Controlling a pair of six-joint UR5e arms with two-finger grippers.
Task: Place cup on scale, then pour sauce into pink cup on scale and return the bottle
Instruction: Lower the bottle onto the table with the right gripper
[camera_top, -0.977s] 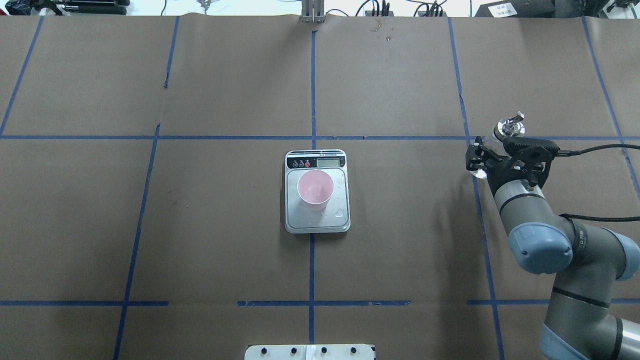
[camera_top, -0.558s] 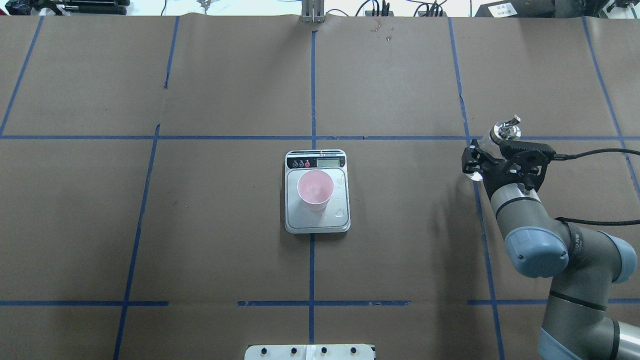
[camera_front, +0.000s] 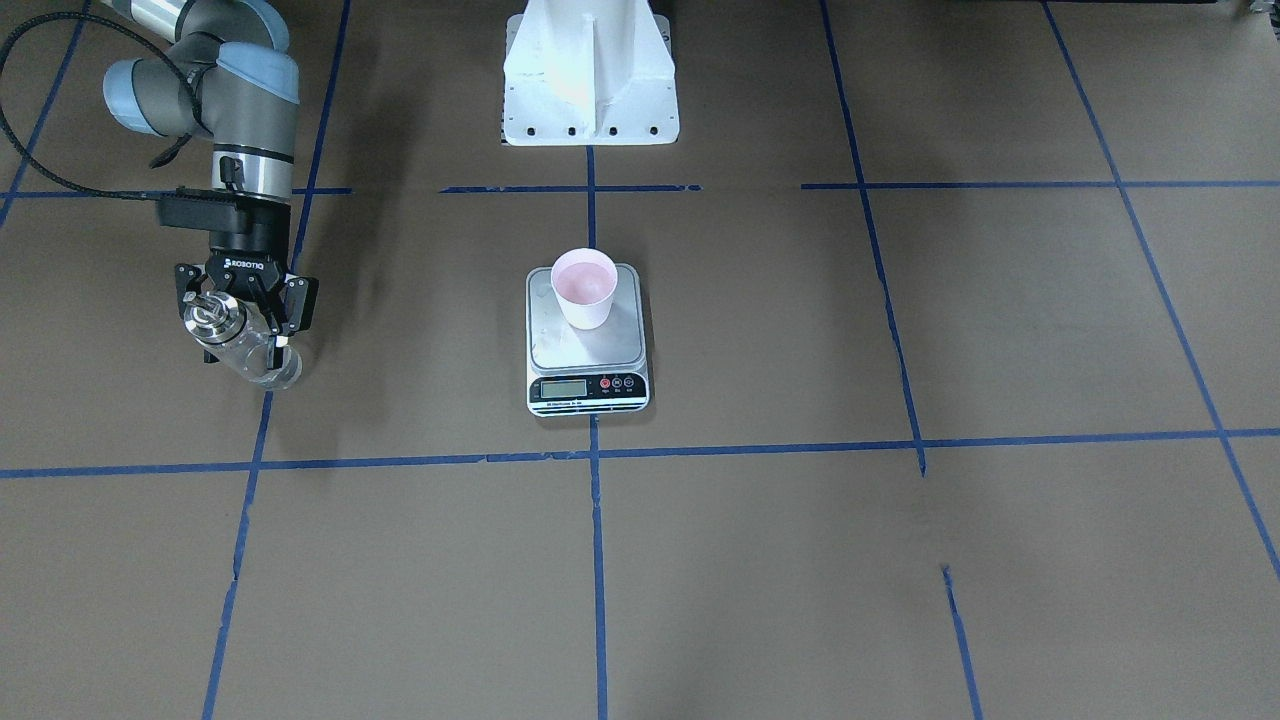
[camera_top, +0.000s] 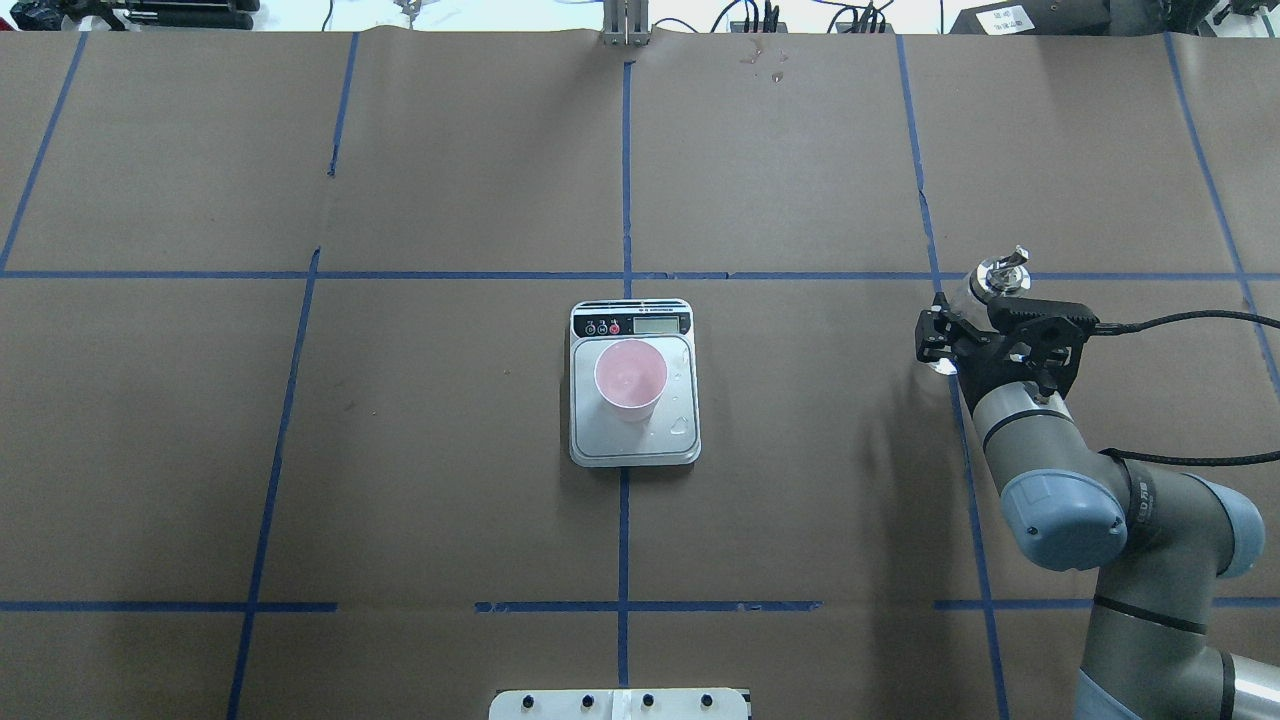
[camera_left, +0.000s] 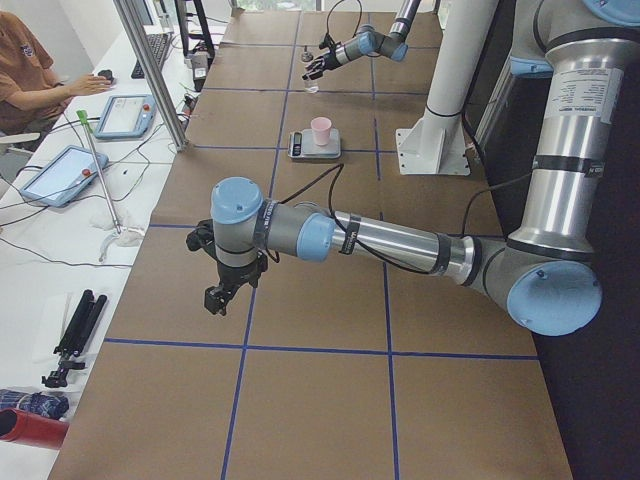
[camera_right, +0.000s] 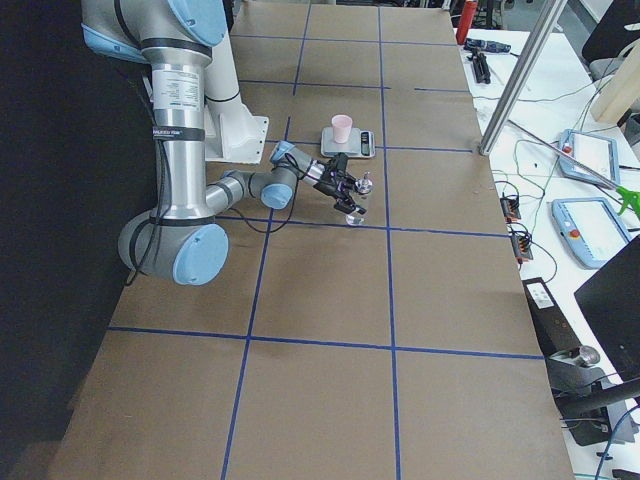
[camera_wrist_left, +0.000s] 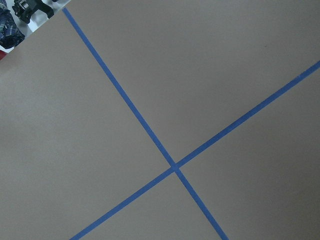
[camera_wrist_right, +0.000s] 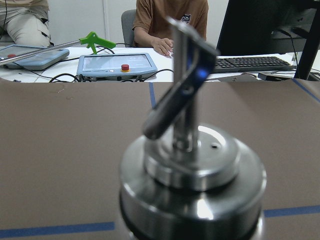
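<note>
A: So, where is the bottle now, and is the grip good?

B: Your right gripper (camera_front: 243, 343) has its fingers closed on the glass body of the bottle (camera_front: 258, 358). It is low over the table (camera_top: 800, 520) on the robot's right side, well apart from the scale (camera_front: 560, 345). The cup (camera_front: 584, 288) sits on the platform of the scale. I cannot tell if the base of the bottle touches the table.

A: What can go wrong if I release?

B: If you open while the base is in the air or not flat, the bottle may tip. Then I think its content would run out from the spout (camera_wrist_right: 182, 85). Some drops (camera_top: 681, 425) lie on the platform, so maybe the glass is wet too and can slip. Open fully before you lift, otherwise a finger can drag the bottle over.

A: And the left gripper?

B: Your left gripper (camera_left: 222, 296) hangs far from all this. It is open.
</note>
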